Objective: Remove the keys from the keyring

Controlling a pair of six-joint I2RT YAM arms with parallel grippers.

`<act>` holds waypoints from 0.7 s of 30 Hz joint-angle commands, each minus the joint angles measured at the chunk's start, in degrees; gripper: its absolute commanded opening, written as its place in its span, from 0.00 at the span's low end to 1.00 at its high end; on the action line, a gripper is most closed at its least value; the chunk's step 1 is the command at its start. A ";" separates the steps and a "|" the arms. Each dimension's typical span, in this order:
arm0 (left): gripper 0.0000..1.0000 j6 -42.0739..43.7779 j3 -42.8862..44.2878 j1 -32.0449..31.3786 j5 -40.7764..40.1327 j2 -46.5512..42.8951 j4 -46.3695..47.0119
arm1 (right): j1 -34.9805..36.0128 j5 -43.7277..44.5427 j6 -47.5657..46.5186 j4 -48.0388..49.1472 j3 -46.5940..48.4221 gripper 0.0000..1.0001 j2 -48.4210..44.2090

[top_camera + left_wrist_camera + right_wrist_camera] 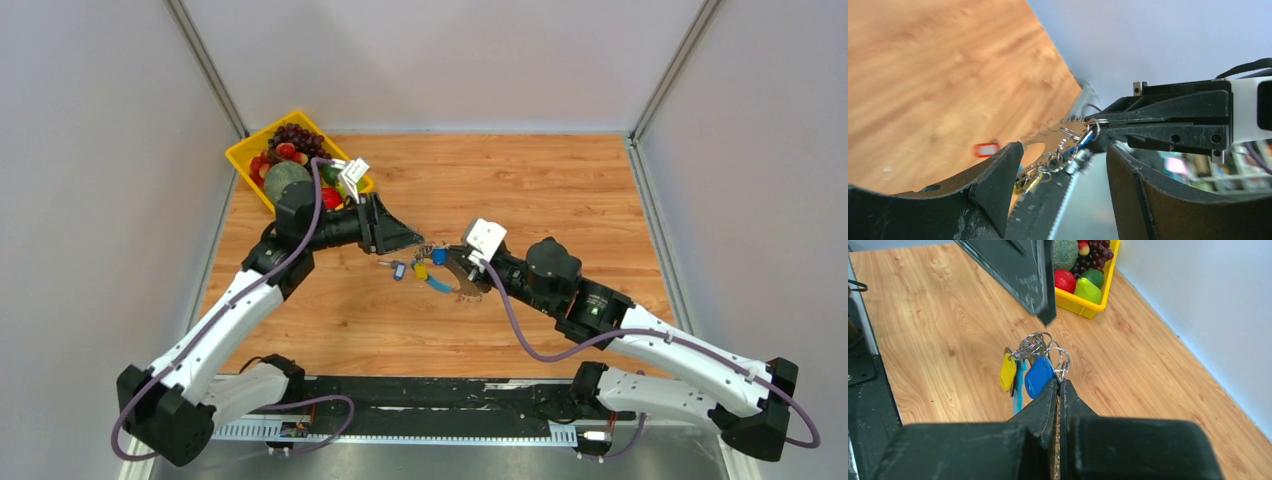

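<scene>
The keyring hangs off the table from my right gripper (1058,382), which is shut on its silvery chain. The light-blue band (1019,390) dangles below, also seen in the top view (437,284). A blue-headed key (1039,376) and a yellow-headed key (1008,371) hang from a cluster of split rings (1040,345). My left gripper (1062,148) is open, its fingers on either side of the rings and chain (1048,131) without touching them. A red-headed key (985,148) lies on the table beyond. In the top view the left gripper (412,240) faces the right gripper (455,265).
A yellow basket (240,158) of fruit stands at the back left, behind the left arm, and also shows in the right wrist view (1083,307). The table is wooden (560,190), with walls on three sides. A black rail (430,395) runs along the near edge.
</scene>
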 commanded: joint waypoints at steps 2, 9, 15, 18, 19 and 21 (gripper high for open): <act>0.74 13.33 4.63 0.50 -16.54 -10.27 -8.94 | 0.22 4.48 -0.35 1.52 3.29 0.00 1.43; 0.66 7.55 -2.58 0.30 -16.94 -18.35 0.72 | 0.24 11.94 3.08 1.40 6.81 0.00 6.78; 0.63 4.81 -11.51 -1.20 -17.22 -19.69 8.21 | 0.81 10.31 -12.07 14.13 3.02 0.00 6.76; 0.63 4.16 -13.23 -1.77 -17.50 -20.52 11.47 | 0.75 1.81 -27.42 31.76 -7.41 0.00 2.71; 0.63 4.18 -13.47 -1.91 -17.49 -20.57 12.36 | 0.79 0.71 -30.80 35.56 -9.06 0.00 2.47; 0.63 4.42 -13.18 -2.04 -17.33 -20.74 12.95 | 0.70 0.49 -34.80 36.45 -7.72 0.00 4.57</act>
